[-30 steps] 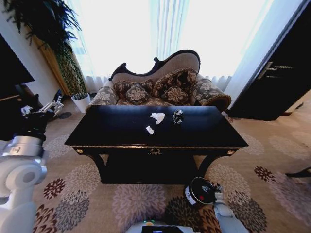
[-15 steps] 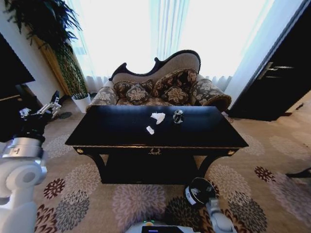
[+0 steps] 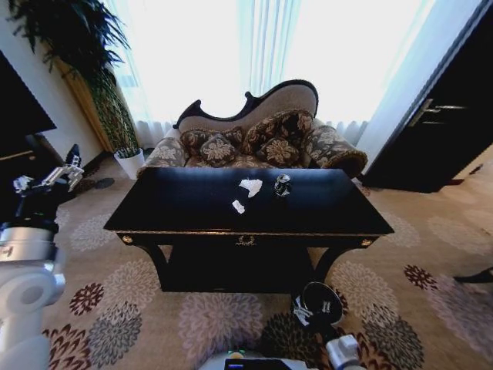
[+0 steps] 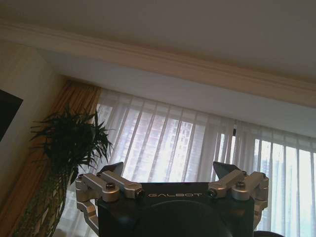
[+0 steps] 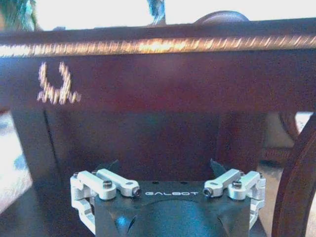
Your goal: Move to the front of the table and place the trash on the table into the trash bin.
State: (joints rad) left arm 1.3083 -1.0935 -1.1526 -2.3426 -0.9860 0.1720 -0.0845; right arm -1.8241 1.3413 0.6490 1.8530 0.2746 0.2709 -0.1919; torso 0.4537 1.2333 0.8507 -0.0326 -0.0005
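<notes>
The glossy black table (image 3: 177, 204) stands straight ahead. Two crumpled white paper scraps (image 3: 249, 186) (image 3: 238, 206) and a crushed dark can (image 3: 283, 185) lie near the middle of its top. The dark trash bin (image 3: 330, 295) sits on the carpet before the table's right leg. My right gripper (image 3: 308, 314) hangs low beside the bin; in the right wrist view it (image 5: 164, 165) is open and empty, facing the table's apron (image 5: 197, 74) and gold ornament (image 5: 54, 84). My left gripper (image 3: 46, 179) is raised far left of the table, open and empty (image 4: 170, 170), pointing up at curtains.
A patterned sofa (image 3: 254, 142) stands behind the table. A white plant pot (image 3: 129, 162) and tall plant are at the back left. A black door (image 3: 451, 123) is on the right and dark furniture (image 3: 19, 146) on the left. Patterned carpet surrounds the table.
My left arm has swung further left, away from the table. My right arm has risen, and its gripper now shows against the bin.
</notes>
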